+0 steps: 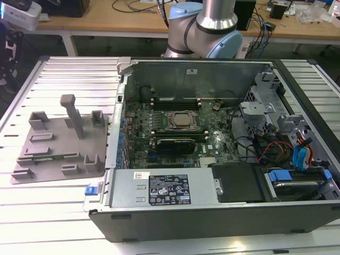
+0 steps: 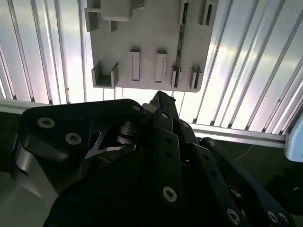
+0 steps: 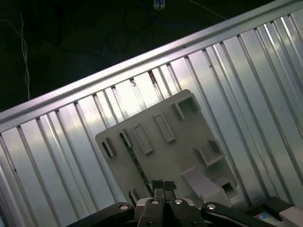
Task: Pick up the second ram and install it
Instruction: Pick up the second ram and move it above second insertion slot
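The second ram (image 1: 51,156) is a thin green stick lying in a slot of the grey holder plate (image 1: 58,167), on the slatted table at the exterior view's left. Both wrist views look down on that plate from high above it. There the ram (image 3: 135,161) (image 2: 180,43) runs along one side of the plate, between small grey posts. My gripper (image 3: 163,185) hangs well above the plate with its fingertips (image 3: 156,184) pressed together and nothing between them. In the second wrist view the gripper's dark linkage (image 2: 160,97) covers the near part of the picture.
An open computer case (image 1: 212,207) lies at the exterior view's right, with the CPU socket (image 1: 182,120) and a long black card (image 1: 172,144) on its board. A tall grey post (image 1: 74,114) stands on the holder plate. The arm's base (image 1: 204,26) rises behind the case.
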Controlling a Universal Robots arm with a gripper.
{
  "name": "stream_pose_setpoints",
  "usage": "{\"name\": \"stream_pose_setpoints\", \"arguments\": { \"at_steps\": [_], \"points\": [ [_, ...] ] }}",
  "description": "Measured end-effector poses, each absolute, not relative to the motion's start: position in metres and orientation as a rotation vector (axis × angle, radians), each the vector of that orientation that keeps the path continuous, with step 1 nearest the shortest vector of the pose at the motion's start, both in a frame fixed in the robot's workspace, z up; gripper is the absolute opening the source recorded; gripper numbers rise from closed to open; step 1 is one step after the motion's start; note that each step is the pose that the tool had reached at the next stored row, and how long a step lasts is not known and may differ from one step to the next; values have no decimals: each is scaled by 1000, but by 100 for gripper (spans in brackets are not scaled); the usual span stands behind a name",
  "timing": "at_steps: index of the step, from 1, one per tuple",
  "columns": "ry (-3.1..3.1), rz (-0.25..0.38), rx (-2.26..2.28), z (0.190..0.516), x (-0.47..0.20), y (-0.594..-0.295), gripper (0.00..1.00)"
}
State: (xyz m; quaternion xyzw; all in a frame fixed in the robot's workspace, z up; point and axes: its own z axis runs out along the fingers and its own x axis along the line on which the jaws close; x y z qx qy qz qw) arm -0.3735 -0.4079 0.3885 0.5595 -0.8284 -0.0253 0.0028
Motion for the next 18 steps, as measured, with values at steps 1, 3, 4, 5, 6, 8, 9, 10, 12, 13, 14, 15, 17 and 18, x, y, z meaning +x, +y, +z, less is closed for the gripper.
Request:
{"name": "stream_pose_setpoints", "arguments": {
  "at_steps": [1, 3, 4, 5, 6, 8, 9, 10, 12, 13, 14, 15, 17, 18],
  "points": [
    [-2582, -79, 1777, 389, -374, -408, 8],
    [-2541, -79, 1834, 389, -374, -408, 8],
    [-2517, -79, 1866, 389, -374, -408, 8],
    [-2496, -79, 1893, 389, -374, -408, 8],
    [-2481, -79, 1911, 389, -374, -408, 8],
    [-2461, -78, 1936, 389, -374, -408, 8],
    [-2445, -78, 1956, 389, -374, -408, 8],
    [-2420, -78, 1986, 389, -374, -408, 8],
    [-2381, -78, 2031, 389, -374, -408, 8],
    [-2364, -78, 2050, 389, -374, -408, 8],
    [-2340, -77, 2076, 388, -374, -408, 8],
    [-2310, -77, 2108, 389, -374, -408, 8],
    [-2275, -77, 2145, 389, -374, -408, 8],
    [-2269, -77, 2151, 389, -374, -408, 8]
  ]
}}
